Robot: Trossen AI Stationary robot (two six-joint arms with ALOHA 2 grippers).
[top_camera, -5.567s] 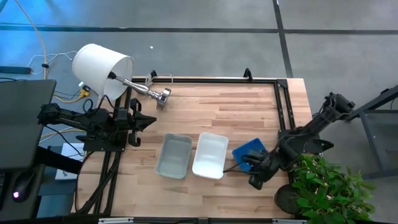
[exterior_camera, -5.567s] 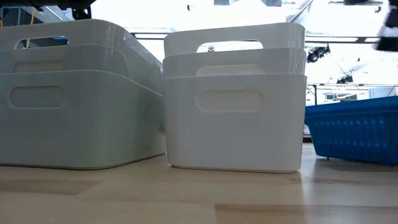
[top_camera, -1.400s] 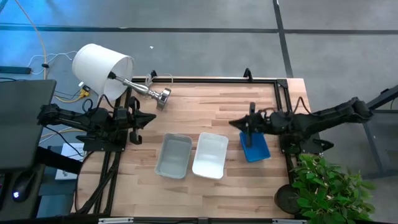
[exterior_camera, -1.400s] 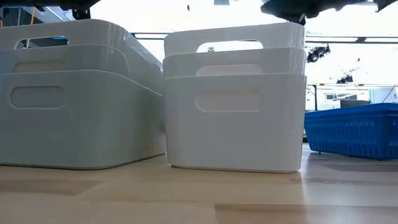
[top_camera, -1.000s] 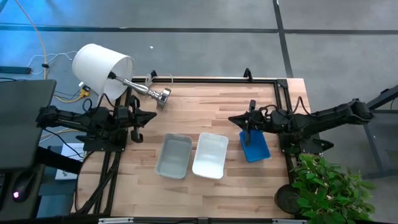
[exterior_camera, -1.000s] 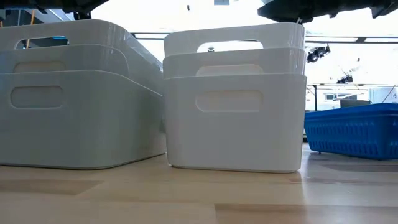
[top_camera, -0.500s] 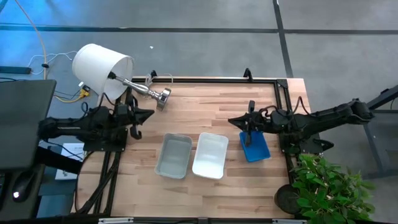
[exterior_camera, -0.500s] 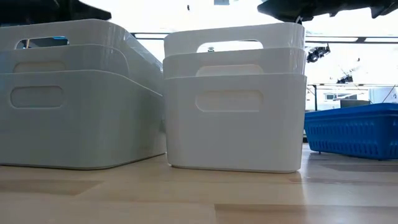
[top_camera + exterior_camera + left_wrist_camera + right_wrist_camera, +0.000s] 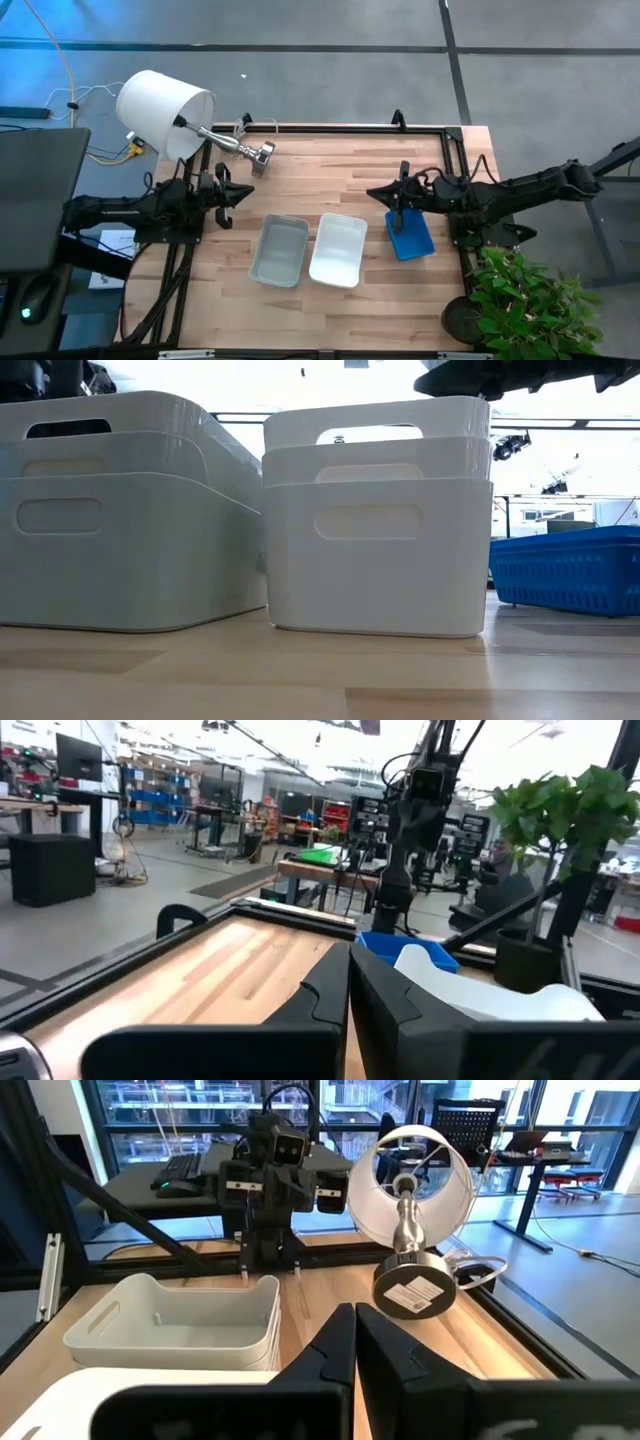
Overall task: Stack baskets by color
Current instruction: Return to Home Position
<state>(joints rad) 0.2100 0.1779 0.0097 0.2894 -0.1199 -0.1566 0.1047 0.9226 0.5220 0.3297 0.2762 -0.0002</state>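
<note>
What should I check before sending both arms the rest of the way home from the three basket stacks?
1. Grey stack nested, three rims showing: ok.
2. White stack nested, three rims showing: ok.
3. Blue stack holds all three baskets: cannot tell, only one wall shows.
4. Left gripper shut with nothing between the fingers, at the table's left edge, apart from the baskets: ok.
5. Right gripper shut and empty: ok.
6. Right gripper clear above the blue stack, whose end it overlaps in the high view: ok.
</note>
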